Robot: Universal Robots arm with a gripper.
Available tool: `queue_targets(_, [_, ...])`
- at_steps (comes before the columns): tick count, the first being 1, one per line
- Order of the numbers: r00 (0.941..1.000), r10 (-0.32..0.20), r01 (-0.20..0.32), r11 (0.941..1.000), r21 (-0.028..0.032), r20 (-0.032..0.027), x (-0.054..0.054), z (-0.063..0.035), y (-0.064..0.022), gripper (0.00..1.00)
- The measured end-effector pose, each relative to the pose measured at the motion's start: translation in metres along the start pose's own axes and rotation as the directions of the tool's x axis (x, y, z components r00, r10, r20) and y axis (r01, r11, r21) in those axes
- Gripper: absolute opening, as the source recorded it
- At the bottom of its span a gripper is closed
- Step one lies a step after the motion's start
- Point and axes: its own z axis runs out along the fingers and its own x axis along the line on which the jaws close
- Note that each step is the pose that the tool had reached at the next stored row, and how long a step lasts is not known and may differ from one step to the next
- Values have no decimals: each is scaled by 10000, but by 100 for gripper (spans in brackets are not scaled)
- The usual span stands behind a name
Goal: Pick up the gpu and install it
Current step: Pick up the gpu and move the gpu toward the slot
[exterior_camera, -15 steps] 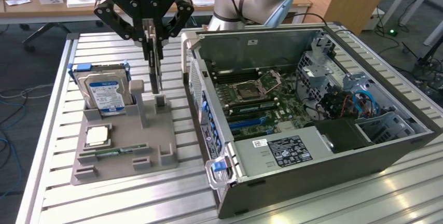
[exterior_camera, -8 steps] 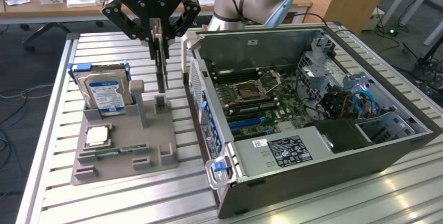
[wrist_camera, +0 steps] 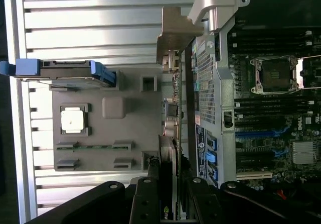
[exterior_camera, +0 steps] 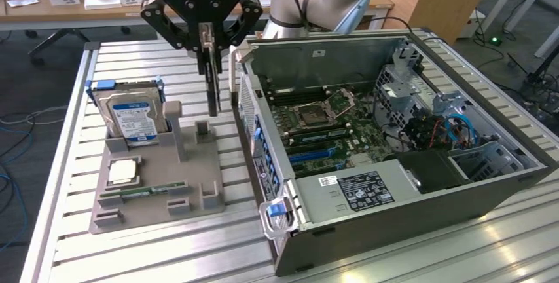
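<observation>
Grey holder tray is set on slatted metal table, just beside an open computer case. Hard drive is stood upright in the tray; square processor chip and green memory stick are laid in its recesses.

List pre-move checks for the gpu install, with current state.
1. Grip: gripper closed on the gpu, card hanging upright: ok.
2. gpu lifted off the grey holder tray: ok, judging by the exterior view.
3. gpu over the computer case: not ok; it hangs outside the case wall, on the exterior view's left.
4. Case side open, motherboard exposed: ok.
5. Blue expansion slot free: ok, as far as visible.
6. Card edge lined up with the slot: not ok.
</observation>
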Motion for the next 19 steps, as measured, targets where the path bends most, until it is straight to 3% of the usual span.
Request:
queue_targets(6, [10000,-1,1,10000,0,0,-78,2,5,26])
queue_targets(14, [10000,-2,2,10000,0,-1,-88,2,6,26])
queue_targets(19, [10000,1,-1,10000,0,-2,-198,5,13,26])
